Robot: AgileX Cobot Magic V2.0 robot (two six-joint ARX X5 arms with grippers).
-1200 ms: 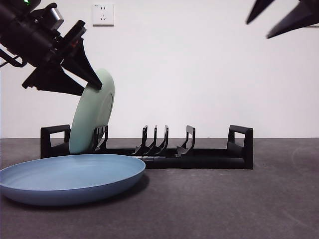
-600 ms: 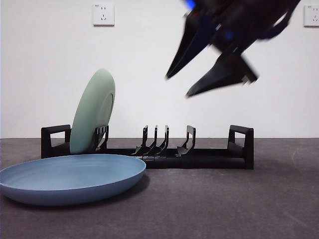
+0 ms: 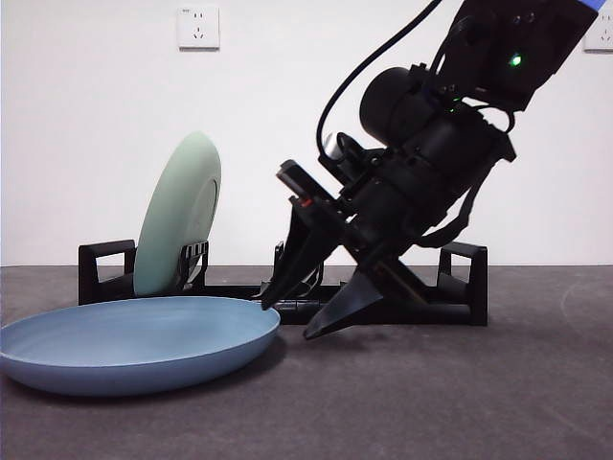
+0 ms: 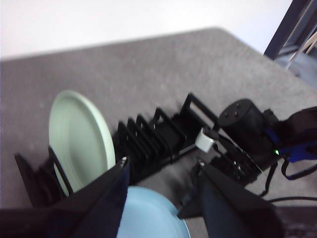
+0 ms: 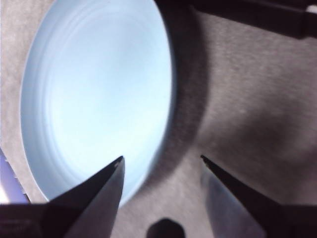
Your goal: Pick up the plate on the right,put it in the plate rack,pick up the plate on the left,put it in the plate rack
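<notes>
A pale green plate point(image 3: 177, 216) stands on edge in the left end of the black plate rack point(image 3: 402, 302), free of any gripper. In front of it a blue plate point(image 3: 134, 340) lies flat on the table. My right gripper point(image 3: 285, 321) is low, just off the blue plate's right rim, open and empty. Its wrist view shows the blue plate point(image 5: 99, 99) ahead of the right gripper point(image 5: 161, 158). My left gripper point(image 4: 161, 162) hangs open high above, looking down on the green plate point(image 4: 79, 134), the rack point(image 4: 163, 134) and the blue plate point(image 4: 153, 213).
The right arm's dark body point(image 3: 431, 163) covers the middle and right prongs of the rack. A wall socket point(image 3: 198, 27) sits on the white wall behind. Dark grey table point(image 3: 460, 393) stretches in front and to the right.
The left arm let go of the green plate and rose out of the front view. The right arm swept down from the top right to the blue plate's right rim.
</notes>
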